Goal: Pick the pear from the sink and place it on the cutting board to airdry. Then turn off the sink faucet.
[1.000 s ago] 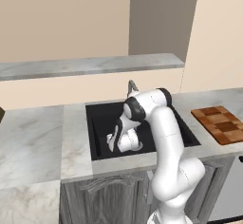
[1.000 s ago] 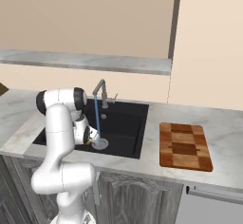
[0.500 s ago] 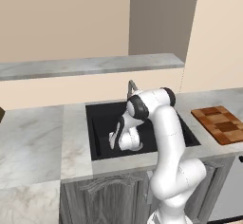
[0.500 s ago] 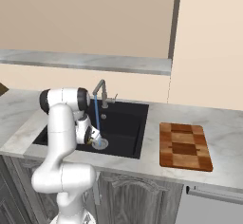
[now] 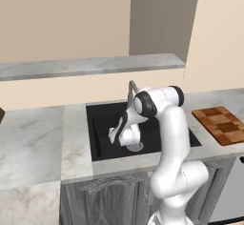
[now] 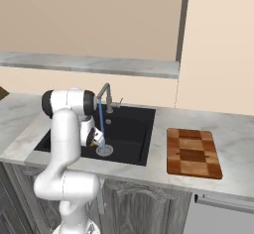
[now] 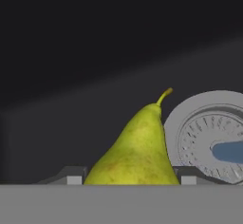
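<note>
Gripper (image 7: 129, 180) is down in the sink (image 5: 102, 119), fingers clamped on the pear (image 7: 137, 152) from both sides, right beside the silver drain ring (image 7: 190, 123) near the basin's front edge. Faucet (image 6: 105, 96) at the back rim runs blue water onto the drain. Cutting board (image 6: 192, 152) sits on the counter right of the sink.

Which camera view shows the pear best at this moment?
The hand view: the pear fills the foreground between the gripper's fingertips, stem and skin clear, beside the drain ring. In the right base view it is a tiny speck at the gripper; in the left base view I cannot make it out.
</note>
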